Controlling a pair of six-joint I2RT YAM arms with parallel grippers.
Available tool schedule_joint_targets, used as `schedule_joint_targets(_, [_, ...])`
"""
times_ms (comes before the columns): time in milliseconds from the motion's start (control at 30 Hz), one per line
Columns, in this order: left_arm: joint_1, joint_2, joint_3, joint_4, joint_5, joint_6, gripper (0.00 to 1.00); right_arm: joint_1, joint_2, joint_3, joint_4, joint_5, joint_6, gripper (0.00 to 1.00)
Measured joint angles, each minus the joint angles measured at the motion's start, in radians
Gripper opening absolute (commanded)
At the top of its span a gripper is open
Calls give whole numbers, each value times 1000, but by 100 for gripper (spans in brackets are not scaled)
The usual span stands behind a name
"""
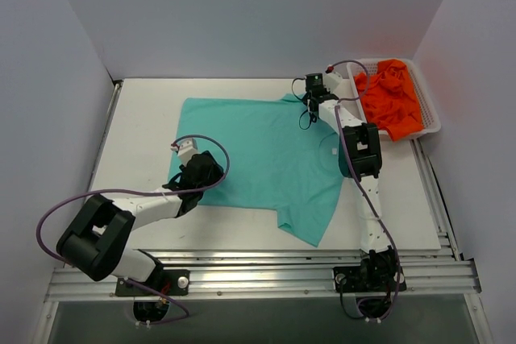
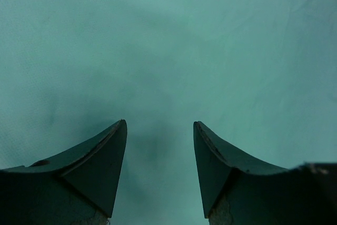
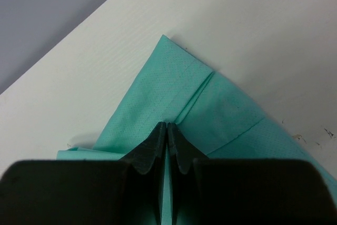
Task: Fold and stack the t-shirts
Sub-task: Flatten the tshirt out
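At far edge of table (image 1: 145,118), right gripper (image 3: 167,130) clamped on sleeve (image 3: 184,88) of teal t-shirt (image 1: 258,151), spread mid-table; left gripper (image 2: 159,130) parted over its near-left part. Risk: thin pinch slipping mid-fold, cloth dragging, bunching.

The left arm (image 1: 137,207) lies low, folded at the elbow near its base, with the forearm reaching to the right. The left tool (image 2: 159,125) points down, jaws standing apart. The right arm (image 1: 368,199) stretches far out from its base, wrist angled leftward. The right tool (image 3: 167,126) has its fingers pressed together, pinching the teal t-shirt (image 3: 158,104) at a sleeve.
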Motion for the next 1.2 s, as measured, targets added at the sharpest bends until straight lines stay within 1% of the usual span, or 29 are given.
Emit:
schedule_joint_targets(200, [0,11,2,2,1,0,62,-4,4,2,8,-3,0,0])
schedule_joint_targets(633, [1,40,5,10,5,0,62,-3,37,74,7,-23,4,0])
schedule_joint_targets(867, [4,62,14,13,12,0,61,2,76,130,66,-47,21,0])
schedule_joint_targets(900, [4,64,15,14,13,0,61,3,87,143,77,-51,24,6])
schedule_joint_targets(933, [5,66,16,16,14,0,61,4,101,158,98,-62,29,14])
schedule_joint_targets(967, [5,68,16,17,16,1,61,4,119,171,128,-77,33,53])
schedule_joint_targets(1000, [5,72,18,17,16,1,61,3,135,182,152,-96,42,81])
schedule_joint_targets(1033, [6,72,18,17,17,1,61,3,151,192,181,-116,45,93])
schedule_joint_targets(1067, [6,73,18,17,18,1,61,3,166,200,245,-135,50,98])
schedule_joint_targets(1100, [8,73,19,17,18,2,61,3,174,210,273,-153,55,100])
schedule_joint_targets(1200, [9,73,19,17,19,4,61,3,182,206,346,-193,63,100])
